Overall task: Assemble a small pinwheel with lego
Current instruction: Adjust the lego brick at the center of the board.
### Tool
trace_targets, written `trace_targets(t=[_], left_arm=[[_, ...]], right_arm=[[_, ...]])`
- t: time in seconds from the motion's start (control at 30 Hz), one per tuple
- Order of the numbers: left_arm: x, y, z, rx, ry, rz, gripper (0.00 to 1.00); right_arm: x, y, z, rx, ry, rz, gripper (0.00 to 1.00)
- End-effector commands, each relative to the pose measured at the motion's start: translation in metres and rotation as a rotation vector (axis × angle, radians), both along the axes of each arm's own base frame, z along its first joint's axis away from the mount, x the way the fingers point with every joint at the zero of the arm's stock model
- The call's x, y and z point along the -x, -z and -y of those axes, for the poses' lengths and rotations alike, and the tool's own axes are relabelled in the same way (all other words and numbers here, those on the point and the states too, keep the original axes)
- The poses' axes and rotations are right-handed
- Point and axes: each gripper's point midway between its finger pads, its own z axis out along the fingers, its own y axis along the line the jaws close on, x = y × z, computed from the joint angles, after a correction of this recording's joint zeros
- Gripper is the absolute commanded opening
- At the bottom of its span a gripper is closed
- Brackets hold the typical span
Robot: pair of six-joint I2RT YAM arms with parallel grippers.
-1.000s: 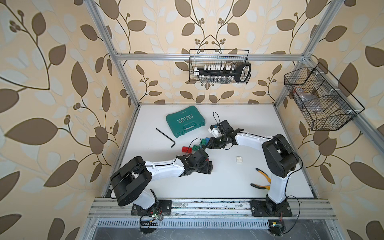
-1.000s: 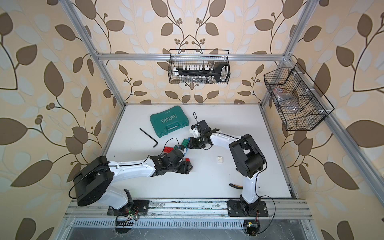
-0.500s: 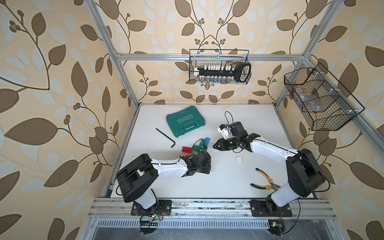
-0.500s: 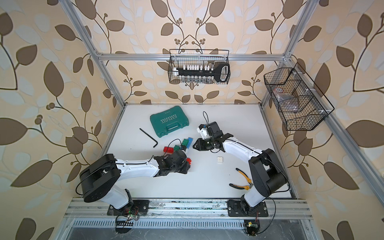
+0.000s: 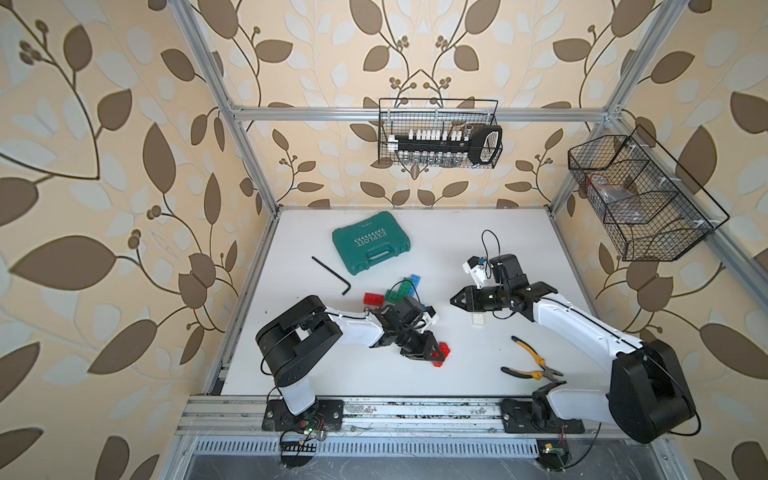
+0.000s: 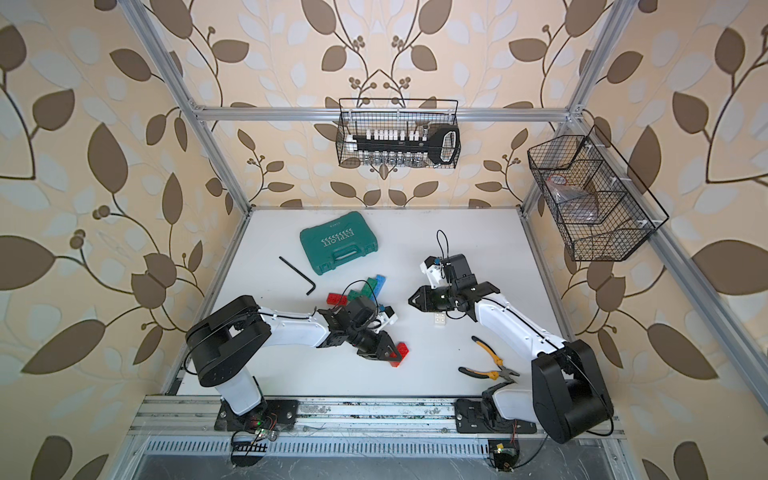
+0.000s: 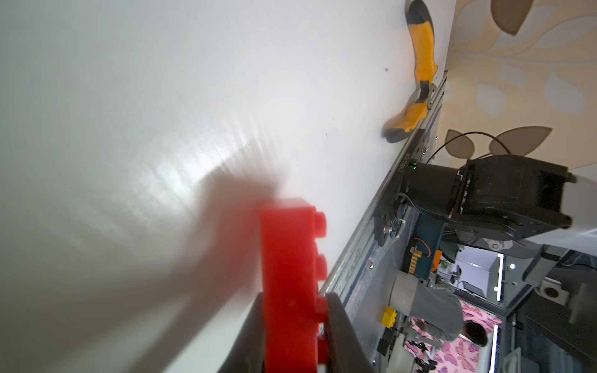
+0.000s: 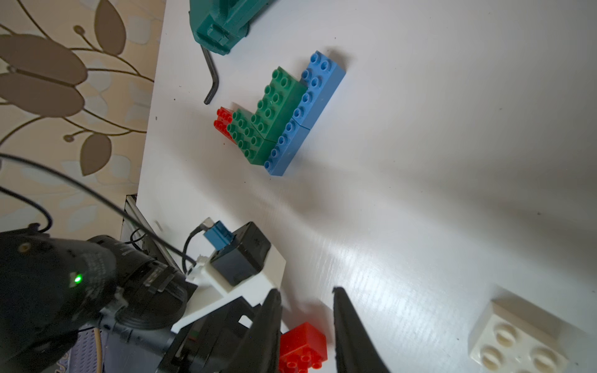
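- Left gripper point(image 5: 434, 353) is clamping a red brick point(image 7: 290, 274) by one end, well apart from the rest; it may be pivoting loose.
- Right gripper point(image 5: 455, 300), jaws apart and empty, is hovering near the white brick point(image 5: 478, 319), risking nudging it.
- Other bricks point(image 5: 399, 291) are sitting bunched near the case point(image 5: 371, 242).

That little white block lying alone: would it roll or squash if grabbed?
Probably neither. The white block looks like hard plastic with flat sides, so it should stay stiff and not roll. Being small, it is likely light and may slide on the glossy table. The left tool clamps a similar red brick.
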Motion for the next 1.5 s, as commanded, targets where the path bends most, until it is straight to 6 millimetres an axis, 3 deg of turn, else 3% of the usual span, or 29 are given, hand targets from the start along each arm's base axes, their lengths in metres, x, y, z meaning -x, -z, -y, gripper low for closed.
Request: trace_targets(t=[0.0, 0.03, 0.13, 0.37, 0.47, 0.57, 0.67, 0.77, 0.9, 1.0, 1.2, 1.3, 1.37, 1.47], left_arm=[[0.010, 0.008, -0.016, -0.115, -0.020, -0.164, 0.16], [0.009, 0.010, -0.023, -0.175, -0.027, -0.152, 0.25], [-0.002, 0.009, -0.038, -0.279, -0.083, -0.092, 0.38], [-0.007, 0.022, -0.048, -0.388, -0.115, -0.090, 0.53], [-0.021, 0.011, -0.055, -0.412, -0.163, 0.001, 0.49], [-0.031, -0.008, -0.048, -0.381, -0.163, 0.102, 0.48], [-0.036, -0.022, -0.048, -0.412, -0.173, 0.205, 0.50], [-0.040, -0.039, -0.050, -0.332, -0.251, 0.237, 0.48], [-0.040, -0.068, -0.062, -0.221, -0.323, 0.272, 0.50], [-0.039, -0.065, -0.086, -0.210, -0.386, 0.212, 0.52], [-0.034, -0.057, -0.127, -0.132, -0.538, 0.123, 0.53], [-0.028, -0.052, -0.136, -0.129, -0.559, 0.112, 0.53], [-0.025, -0.049, -0.138, -0.131, -0.558, 0.108, 0.55], [-0.023, -0.046, -0.138, -0.127, -0.553, 0.103, 0.64]], right_arm=[[0.012, 0.004, 0.001, -0.009, -0.028, -0.024, 0.29], [0.013, 0.003, 0.000, -0.012, -0.030, -0.024, 0.29], [0.016, 0.003, 0.002, -0.011, -0.032, -0.021, 0.29], [0.016, 0.000, 0.003, -0.027, -0.039, -0.015, 0.29], [0.017, -0.003, 0.002, -0.034, -0.043, -0.006, 0.29], [0.021, -0.004, -0.005, -0.087, -0.076, -0.005, 0.29], [0.029, 0.010, -0.006, -0.092, -0.087, -0.047, 0.31], [0.052, 0.026, -0.020, -0.097, -0.156, -0.114, 0.33], [0.083, 0.044, -0.039, 0.067, -0.196, -0.112, 0.60], [0.090, 0.048, -0.049, 0.114, -0.176, -0.096, 0.66], [0.090, 0.062, -0.059, 0.312, -0.193, -0.085, 0.66], [0.090, 0.061, -0.078, 0.318, -0.227, -0.077, 0.67], [0.089, 0.064, -0.080, 0.392, -0.224, -0.060, 0.68], [0.089, 0.074, -0.084, 0.450, -0.238, -0.076, 0.69]])
